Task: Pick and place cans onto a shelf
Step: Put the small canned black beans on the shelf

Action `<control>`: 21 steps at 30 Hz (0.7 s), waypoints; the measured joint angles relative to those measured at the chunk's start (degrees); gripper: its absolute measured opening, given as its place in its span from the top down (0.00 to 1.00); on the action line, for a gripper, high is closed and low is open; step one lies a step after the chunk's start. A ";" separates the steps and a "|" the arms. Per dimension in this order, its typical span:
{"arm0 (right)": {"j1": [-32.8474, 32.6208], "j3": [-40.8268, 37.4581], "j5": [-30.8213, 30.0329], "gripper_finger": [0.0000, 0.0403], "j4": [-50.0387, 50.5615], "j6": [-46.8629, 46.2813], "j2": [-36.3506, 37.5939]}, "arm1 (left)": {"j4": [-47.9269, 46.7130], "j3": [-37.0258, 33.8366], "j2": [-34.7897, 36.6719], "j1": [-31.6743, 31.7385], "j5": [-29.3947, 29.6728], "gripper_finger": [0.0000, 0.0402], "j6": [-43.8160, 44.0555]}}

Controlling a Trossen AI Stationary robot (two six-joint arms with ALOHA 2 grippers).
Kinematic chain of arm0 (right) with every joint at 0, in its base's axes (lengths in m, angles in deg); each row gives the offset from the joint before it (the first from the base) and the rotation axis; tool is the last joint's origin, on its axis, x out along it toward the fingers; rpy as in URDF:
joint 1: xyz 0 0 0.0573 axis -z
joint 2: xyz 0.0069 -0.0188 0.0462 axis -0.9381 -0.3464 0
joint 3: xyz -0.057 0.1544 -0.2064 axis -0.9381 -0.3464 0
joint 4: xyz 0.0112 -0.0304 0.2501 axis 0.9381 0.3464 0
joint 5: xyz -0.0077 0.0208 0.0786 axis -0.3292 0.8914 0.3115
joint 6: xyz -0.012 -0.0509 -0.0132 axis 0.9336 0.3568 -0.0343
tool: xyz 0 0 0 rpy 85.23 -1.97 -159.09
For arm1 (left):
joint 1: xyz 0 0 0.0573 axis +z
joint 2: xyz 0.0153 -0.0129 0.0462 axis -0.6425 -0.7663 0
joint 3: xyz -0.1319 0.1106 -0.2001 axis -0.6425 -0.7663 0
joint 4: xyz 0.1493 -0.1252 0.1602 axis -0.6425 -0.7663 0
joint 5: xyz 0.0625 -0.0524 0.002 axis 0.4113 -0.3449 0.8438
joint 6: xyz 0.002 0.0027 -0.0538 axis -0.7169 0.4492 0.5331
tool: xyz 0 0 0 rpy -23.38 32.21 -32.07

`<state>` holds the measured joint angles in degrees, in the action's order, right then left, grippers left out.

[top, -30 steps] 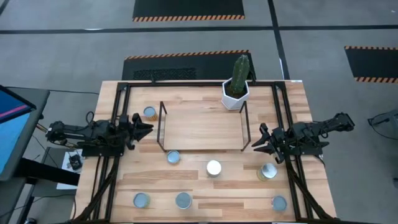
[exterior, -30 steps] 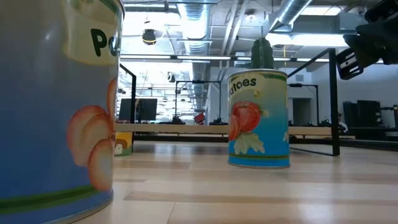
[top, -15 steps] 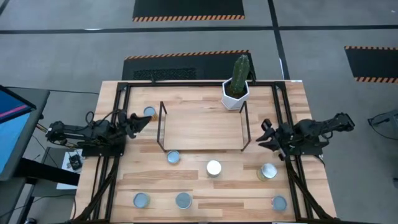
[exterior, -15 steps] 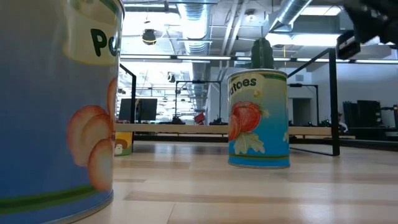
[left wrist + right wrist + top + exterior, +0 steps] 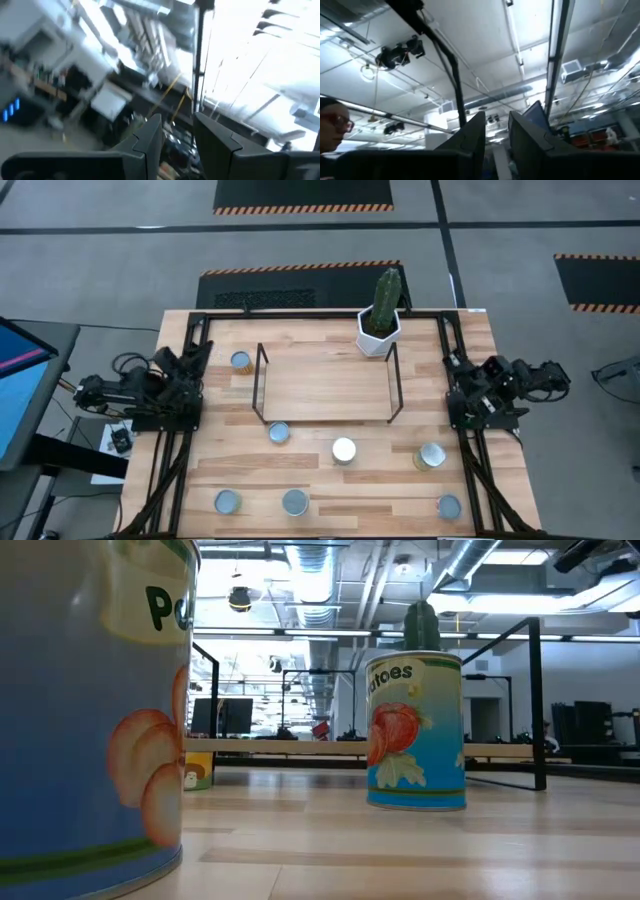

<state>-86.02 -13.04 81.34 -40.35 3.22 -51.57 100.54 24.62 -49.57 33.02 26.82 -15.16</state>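
Pulled back from the shelf (image 5: pixel 325 383) since the last look — left gripper (image 5: pixel 190 360) and right gripper (image 5: pixel 462 370) folded up at the counter (image 5: pixel 320 480) edges. Fingers (image 5: pixel 150 137) narrowly parted on both, holding nothing. Cans (image 5: pixel 344 449) unmoved, shelf bare.

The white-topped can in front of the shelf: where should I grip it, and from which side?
Grip the white-topped cylindrical can across its round side wall, coming straight down from above. It stands upright with bare table all around it, apart from the black-rod shelf, so the fingers probably fit on either side.
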 joint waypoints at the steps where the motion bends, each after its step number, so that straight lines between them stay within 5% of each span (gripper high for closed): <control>1: 0.00 0.24 -0.90 0.72 0.17 0.52 -0.03 | 1.89 0.00 -0.08 0.00 -0.31 0.74 -2.02; 4: 0.00 1.04 -4.62 0.72 0.23 2.88 -0.72 | 2.42 1.44 -1.40 0.00 0.30 0.74 -2.80; 7: 0.00 1.65 -9.19 0.72 0.13 5.87 -0.68 | -9.12 6.73 -6.07 0.00 4.20 0.74 -1.14; 15: 0.00 2.10 -20.05 0.72 1.41 9.19 -0.61 | -38.31 27.24 -26.81 0.56 28.47 0.74 -6.12; 17: 0.00 2.10 -21.53 0.72 1.56 9.19 -0.61 | -43.14 31.68 -29.07 1.88 28.50 0.74 -7.11; 21: 0.00 2.10 -23.83 0.72 2.70 9.38 -0.59 | -55.41 39.11 -31.85 6.52 19.02 0.74 -5.92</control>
<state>-86.02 -10.94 57.51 -37.65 12.60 -52.16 45.13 63.73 -81.42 39.54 45.84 -21.09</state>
